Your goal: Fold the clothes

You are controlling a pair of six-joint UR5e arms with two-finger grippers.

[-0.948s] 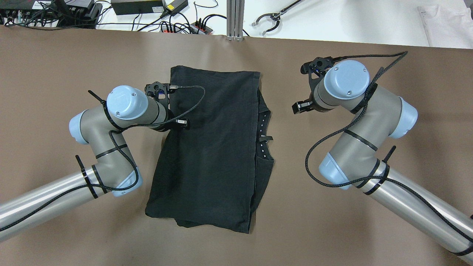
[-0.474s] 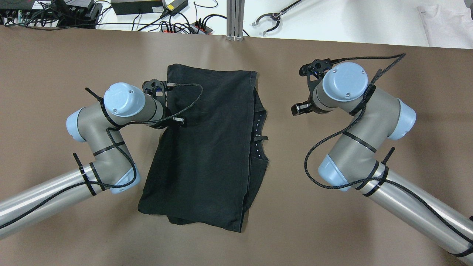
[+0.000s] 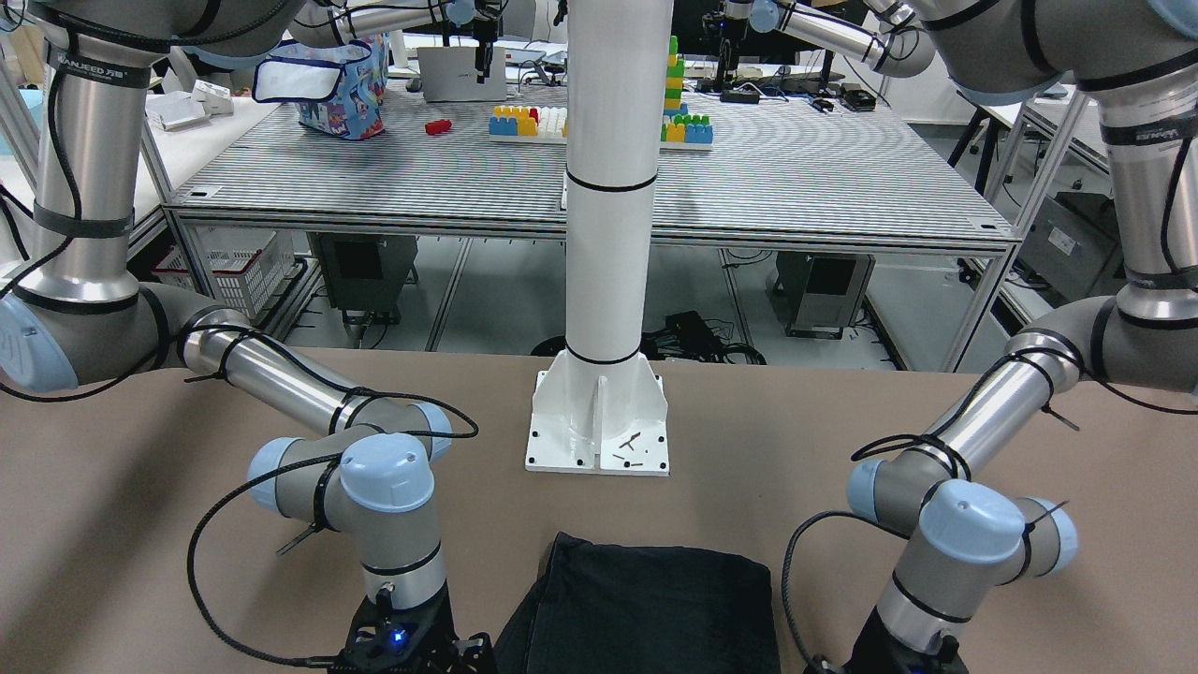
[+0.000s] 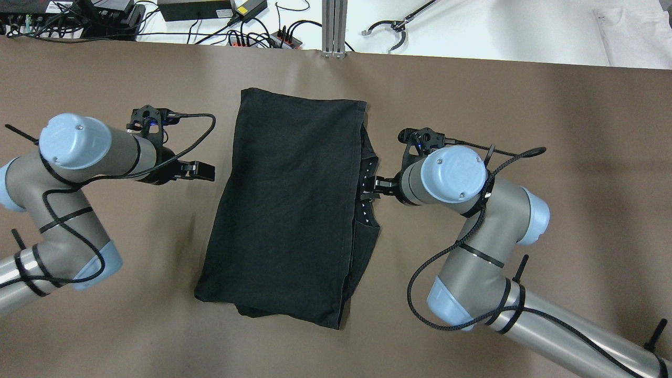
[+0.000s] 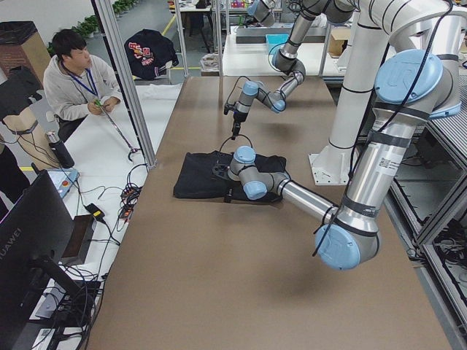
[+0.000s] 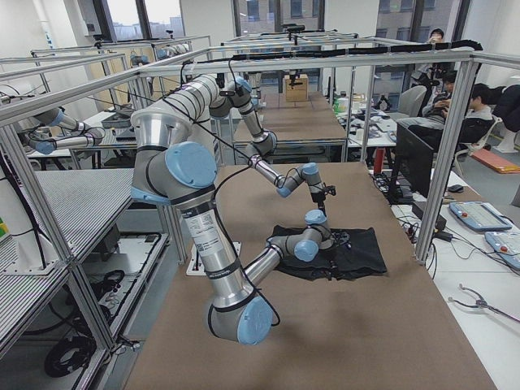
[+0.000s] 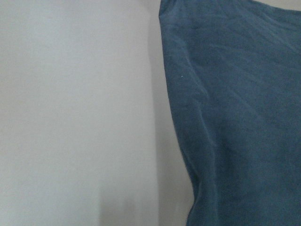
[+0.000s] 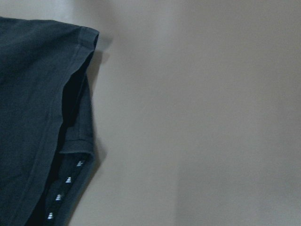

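Observation:
A black garment (image 4: 291,205) lies folded lengthwise in the middle of the brown table (image 4: 525,105). A collar strip with white marks (image 4: 367,205) sticks out along its right edge. My left gripper (image 4: 203,171) is low over bare table, a short way left of the garment's left edge, and looks open and empty. My right gripper (image 4: 376,187) is at the garment's right edge by the collar strip and looks open. The left wrist view shows the garment's left edge (image 7: 188,141). The right wrist view shows its far right corner (image 8: 84,37). Neither wrist view shows fingers.
A white table (image 4: 499,26) behind the brown one holds a grabber tool (image 4: 391,26), a white cloth (image 4: 635,31) and cables and power supplies (image 4: 210,13). The white robot pedestal (image 3: 599,412) stands at my side. An operator (image 5: 76,80) sits past the far edge.
My left arm first dragged the garment slightly left, then pulled back left off it onto bare table. My right arm swung in and down from the far right to the garment's right edge.

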